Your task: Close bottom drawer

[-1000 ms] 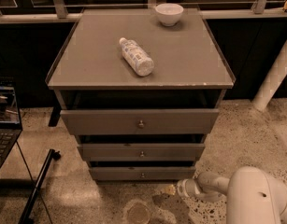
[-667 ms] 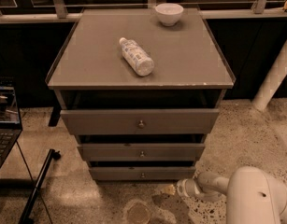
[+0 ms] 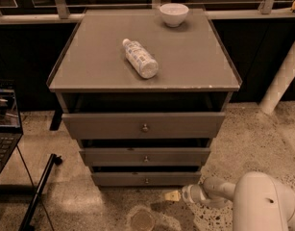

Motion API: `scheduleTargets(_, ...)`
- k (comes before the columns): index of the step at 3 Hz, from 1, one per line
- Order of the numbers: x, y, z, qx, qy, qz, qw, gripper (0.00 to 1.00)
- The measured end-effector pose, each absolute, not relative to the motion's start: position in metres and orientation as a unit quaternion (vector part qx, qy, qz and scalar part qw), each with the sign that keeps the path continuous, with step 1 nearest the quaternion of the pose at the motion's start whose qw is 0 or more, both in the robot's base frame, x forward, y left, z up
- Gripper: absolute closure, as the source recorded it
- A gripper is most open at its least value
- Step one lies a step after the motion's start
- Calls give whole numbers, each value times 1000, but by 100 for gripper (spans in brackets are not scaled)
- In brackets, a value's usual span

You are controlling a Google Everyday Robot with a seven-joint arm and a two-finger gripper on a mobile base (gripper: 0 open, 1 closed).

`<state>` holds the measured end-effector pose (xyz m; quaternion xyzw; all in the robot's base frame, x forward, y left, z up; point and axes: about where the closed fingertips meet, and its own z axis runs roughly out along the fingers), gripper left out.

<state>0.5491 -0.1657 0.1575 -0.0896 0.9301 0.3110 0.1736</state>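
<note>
Camera view: the gripper (image 3: 172,195) is seen low over the speckled floor (image 3: 252,143), at the end of the white arm (image 3: 219,189) that enters from the lower right. Whether it is apart or together cannot be told. The bottom drawer (image 3: 118,179) is found just up and left of the gripper, with its front near the tip, but no contact is shown. Its small knob (image 3: 147,180) sits a little further left. A dark gap is seen above the front, so the drawer is judged partly out and not yet closed. Higher above the gripper the middle drawer (image 3: 113,157) and top drawer (image 3: 104,125) are stacked. Well above, on the cabinet top (image 3: 200,61), a lying bottle (image 3: 140,58) and a white bowl (image 3: 174,14) are noted. Against the pictures from a second ago the gripper and drawer front are found in the same places. No push is judged delivered yet.
</note>
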Motion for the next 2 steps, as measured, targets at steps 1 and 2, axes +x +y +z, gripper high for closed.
scheduleTargets(1, 549, -166, 157, -90, 930, 311, 174, 0)
scheduleTargets(2, 549, -166, 157, -90, 930, 311, 174, 0)
